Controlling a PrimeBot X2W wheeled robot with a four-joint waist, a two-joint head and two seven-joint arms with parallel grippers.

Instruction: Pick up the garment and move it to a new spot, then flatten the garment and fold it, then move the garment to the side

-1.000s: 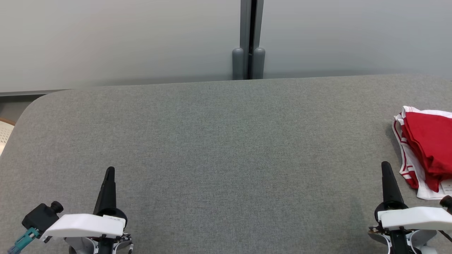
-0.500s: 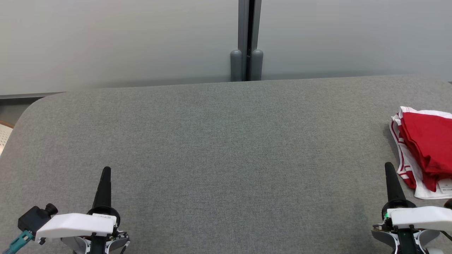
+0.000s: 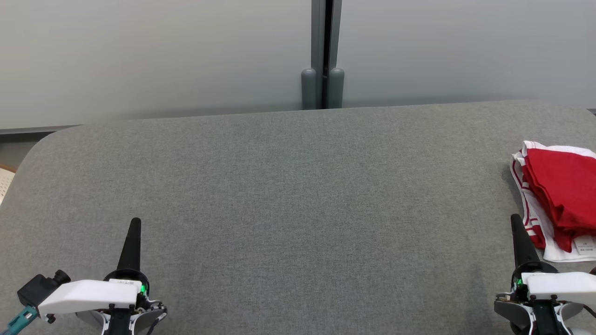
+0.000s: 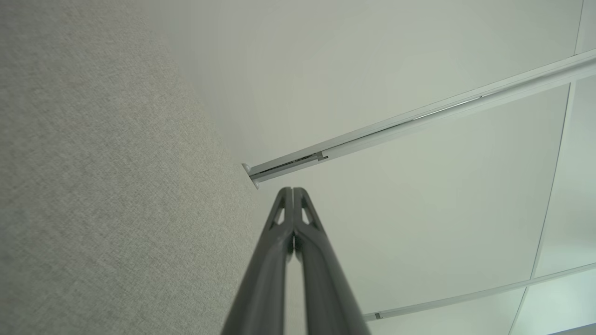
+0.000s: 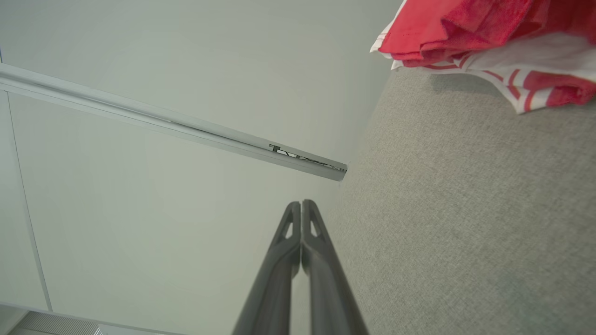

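So the garment [image 3: 558, 195] is a red piece with white trim and thin red stripes. It's sitting in a loosely folded heap at the far right edge of the table [image 3: 298, 209], and the head view cuts part of it off. The red layers are stacked on top and the white striped part pokes out underneath on the near and left sides. There's a small white label [image 3: 584, 244] at the near corner, too small to read.

The table is covered in plain gray fabric with rounded corners. Behind it is a pale partition wall [image 3: 139, 56] with a gray vertical post [image 3: 322, 46] in the middle, and two rounded caps [image 3: 322, 88] sit where the post meets the table.

The right gripper [image 3: 514, 217] is at the lower right, fingers pointing toward the wall. Its jaws are pressed tight together with nothing in them, and the right wrist view shows the two dark fingers [image 5: 321, 279] meeting right at the tips. It's near the garment's left edge but apart from it, held up above the table.

The left gripper [image 3: 134, 222] is at the lower left, well apart from the garment. Its jaws are pressed together the same way and it's holding nothing. Each wrist has a small green light [image 3: 142, 289] glowing on it, and a teal connector [image 3: 18, 318] sticks out by the left arm.
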